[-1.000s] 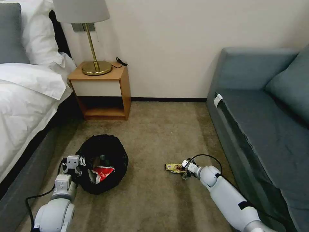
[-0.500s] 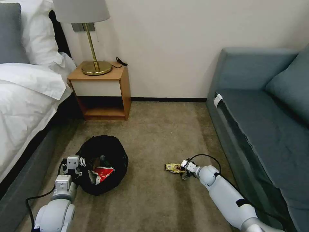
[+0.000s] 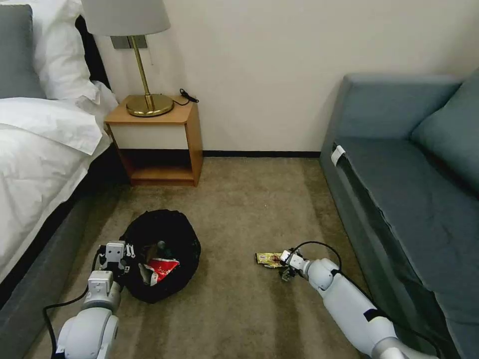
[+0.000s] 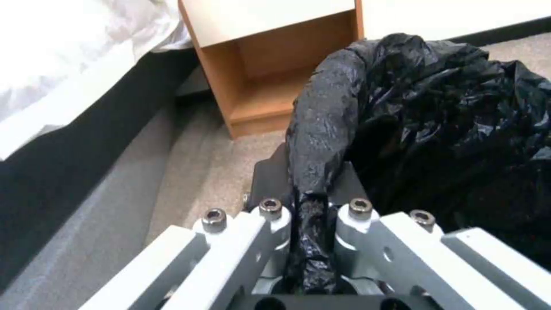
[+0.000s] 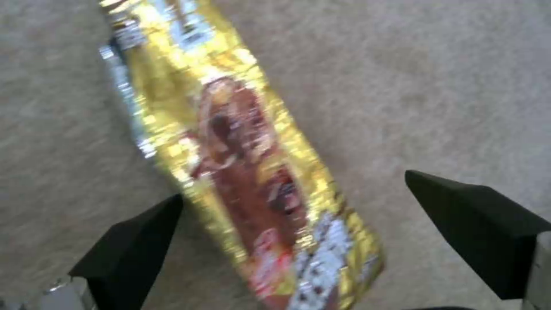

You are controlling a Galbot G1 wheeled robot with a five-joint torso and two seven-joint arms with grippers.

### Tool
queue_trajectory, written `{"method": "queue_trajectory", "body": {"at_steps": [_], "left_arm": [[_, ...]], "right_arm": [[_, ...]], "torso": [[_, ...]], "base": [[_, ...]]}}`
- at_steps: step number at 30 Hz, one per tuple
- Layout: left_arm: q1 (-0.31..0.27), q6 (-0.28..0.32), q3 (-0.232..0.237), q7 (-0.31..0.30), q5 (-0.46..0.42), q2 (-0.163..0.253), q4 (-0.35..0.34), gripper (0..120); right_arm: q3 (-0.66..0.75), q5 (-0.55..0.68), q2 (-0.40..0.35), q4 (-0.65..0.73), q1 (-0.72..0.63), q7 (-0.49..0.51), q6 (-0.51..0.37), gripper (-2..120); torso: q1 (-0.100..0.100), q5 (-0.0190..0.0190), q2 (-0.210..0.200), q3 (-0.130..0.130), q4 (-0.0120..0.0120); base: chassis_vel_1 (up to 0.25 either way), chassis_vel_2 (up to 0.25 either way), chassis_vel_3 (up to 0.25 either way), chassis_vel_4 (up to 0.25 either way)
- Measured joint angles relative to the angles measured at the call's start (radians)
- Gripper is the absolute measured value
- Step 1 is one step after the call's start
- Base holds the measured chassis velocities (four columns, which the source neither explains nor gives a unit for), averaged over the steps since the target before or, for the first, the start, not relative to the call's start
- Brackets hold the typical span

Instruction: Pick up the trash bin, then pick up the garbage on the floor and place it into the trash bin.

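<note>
The trash bin (image 3: pixel 169 234), round and lined with a crinkly black bag, sits on the carpet at lower left. A red-and-white carton (image 3: pixel 162 267) and other litter lie inside it. My left gripper (image 3: pixel 116 255) is shut on the bin's rim; the left wrist view shows the black liner (image 4: pixel 313 142) pinched between its jaws. A gold-brown snack wrapper (image 3: pixel 269 259) lies flat on the carpet. My right gripper (image 3: pixel 285 267) is down at its near end, open. In the right wrist view the wrapper (image 5: pixel 241 172) lies between the two black fingertips (image 5: pixel 137 241), which do not touch it.
A bed (image 3: pixel 40 159) runs along the left, a wooden nightstand (image 3: pixel 159 139) with a brass lamp (image 3: pixel 144 60) stands at the wall, and a blue-grey sofa (image 3: pixel 414 189) lines the right. Open carpet (image 3: pixel 239 209) lies between bin and wrapper.
My right gripper has sunk slightly lower and nearer over the wrapper's end. The left gripper with the bin has hardly moved.
</note>
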Motion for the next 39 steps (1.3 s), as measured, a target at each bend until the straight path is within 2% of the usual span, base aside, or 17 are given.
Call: {"method": "queue_trajectory", "body": {"at_steps": [5, 7, 10, 12, 13, 16, 17, 19, 20, 24, 26, 32, 39], "left_arm": [[0.0, -0.002, 0.003, 0.0, 0.003, -0.006, 0.001, 0], [0.001, -0.003, 0.004, 0.0, 0.004, -0.009, 0.001, 0], [0.001, -0.004, 0.004, 0.0, 0.004, -0.01, 0.002, 0], [0.002, -0.005, 0.001, 0.0, 0.004, -0.009, 0.002, 0], [0.002, -0.005, 0.001, 0.0, 0.004, -0.009, 0.002, 0], [0.004, -0.008, 0.0, 0.0, 0.003, -0.009, 0.002, 0], [0.004, -0.008, 0.0, 0.0, 0.003, -0.009, 0.002, 0], [0.004, -0.008, 0.0, 0.0, 0.003, -0.009, 0.002, 0], [0.004, -0.008, 0.0, 0.0, 0.003, -0.009, 0.002, 0], [0.003, -0.008, -0.001, 0.003, 0.003, -0.019, 0.002, 0], [0.003, -0.008, -0.001, 0.003, 0.003, -0.02, 0.002, 0], [0.007, -0.008, -0.002, 0.004, 0.005, -0.021, -0.004, 0], [0.011, -0.008, 0.0, 0.004, 0.01, -0.022, -0.013, 0]], "right_arm": [[0.004, -0.002, 0.003, -0.031, 0.023, -0.001, 0.004, 100], [0.009, -0.009, 0.008, -0.055, 0.033, -0.012, 0.005, 90], [0.015, -0.018, 0.013, -0.073, 0.039, -0.022, 0.009, 84], [0.025, -0.025, 0.019, -0.106, 0.05, -0.039, 0.018, 73], [0.025, -0.025, 0.019, -0.106, 0.05, -0.039, 0.018, 73], [0.039, -0.031, 0.033, -0.149, 0.062, -0.034, 0.038, 59], [0.039, -0.031, 0.033, -0.149, 0.062, -0.034, 0.038, 59], [0.041, -0.034, 0.036, -0.153, 0.063, -0.031, 0.041, 48], [0.041, -0.034, 0.036, -0.153, 0.063, -0.031, 0.041, 48], [0.04, -0.038, 0.034, -0.15, 0.058, -0.031, 0.041, 28], [0.04, -0.039, 0.034, -0.15, 0.056, -0.031, 0.042, 25], [0.046, -0.041, 0.03, -0.146, 0.049, -0.028, 0.048, 2], [0.062, -0.035, 0.025, -0.099, 0.038, -0.021, 0.059, 0]], "torso": [[0.0, -0.0001, 0.0, 0.0, 0.0], [0.0, -0.0002, 0.0, 0.0, -0.0001], [0.0, 0.0, 0.0, 0.0, -0.0001], [0.0, -0.0009, 0.0, 0.0, -0.0003], [0.0, -0.0009, 0.0, 0.0, -0.0003], [0.0, -0.0006, 0.0, 0.0, -0.0002], [0.0, -0.0006, 0.0, 0.0, -0.0002], [0.0, 0.0009, 0.0, 0.0, 0.0002], [0.0, 0.0009, 0.0, 0.0, 0.0002], [0.0, 0.0006, 0.0, 0.0, 0.0004], [0.0, 0.0004, 0.0, 0.0, 0.0005], [0.0, 0.0, 0.0, 0.0, 0.0001], [0.0, -0.0002, 0.0, 0.0, -0.0002]], "base": [[0.0, 0.0, 0.0, 0.0], [0.0, 0.0, 0.0, 0.0], [0.0, 0.0, 0.0, 0.0], [0.0, 0.0, 0.0, 0.0], [0.0, 0.0, 0.0, 0.0], [0.0, 0.0, 0.0, 0.0], [0.0, 0.0, 0.0, 0.0], [0.0, 0.0, 0.0, 0.0], [0.0, 0.0, 0.0, 0.0], [0.0, 0.0, 0.0, 0.0], [0.0, 0.0, 0.0, 0.0], [0.0, 0.0, 0.0, 0.0], [0.0, 0.0, 0.0, 0.0]]}}
